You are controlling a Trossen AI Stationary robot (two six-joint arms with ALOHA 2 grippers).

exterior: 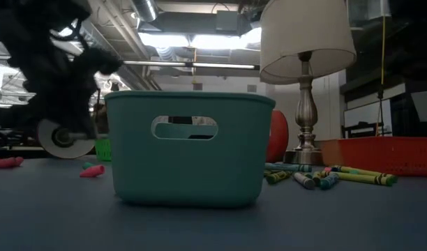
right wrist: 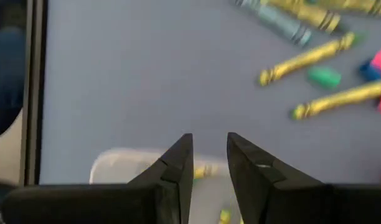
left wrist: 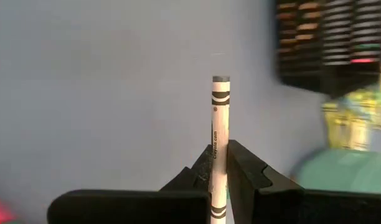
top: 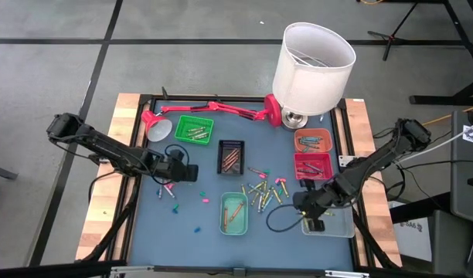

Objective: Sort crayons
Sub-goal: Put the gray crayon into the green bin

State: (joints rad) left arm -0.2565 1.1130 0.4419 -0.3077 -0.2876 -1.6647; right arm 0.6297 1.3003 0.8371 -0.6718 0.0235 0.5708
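My left gripper (top: pixel 192 173) hovers left of the black tray (top: pixel 231 156), shut on a white crayon (left wrist: pixel 219 124) with grey bands. My right gripper (right wrist: pixel 209 152) is open and empty, with a narrow gap, over the clear tray (top: pixel 331 225) at the near right, which holds a few yellow crayons (right wrist: pixel 206 171). Loose crayons (top: pixel 263 191), mostly yellow and green, lie on the blue mat between the trays. A few pink pieces (top: pixel 168 189) lie under my left arm. More crayons show in the low view (exterior: pixel 325 178). My left gripper pinches the white crayon between its two fingers around its lower half (left wrist: pixel 218 160). The crayon lies along the fingers, and its banded free end (left wrist: pixel 220 93) sticks out past the fingertips toward the black tray. It is lifted clear of the mat.
A green tray (top: pixel 193 129), orange tray (top: pixel 312 140), red tray (top: pixel 312 164) and teal tray (top: pixel 233 212) stand on the mat. A red desk lamp (top: pixel 213 108) lies along the far edge. A white-shaded lamp (top: pixel 312 66) stands at the far right.
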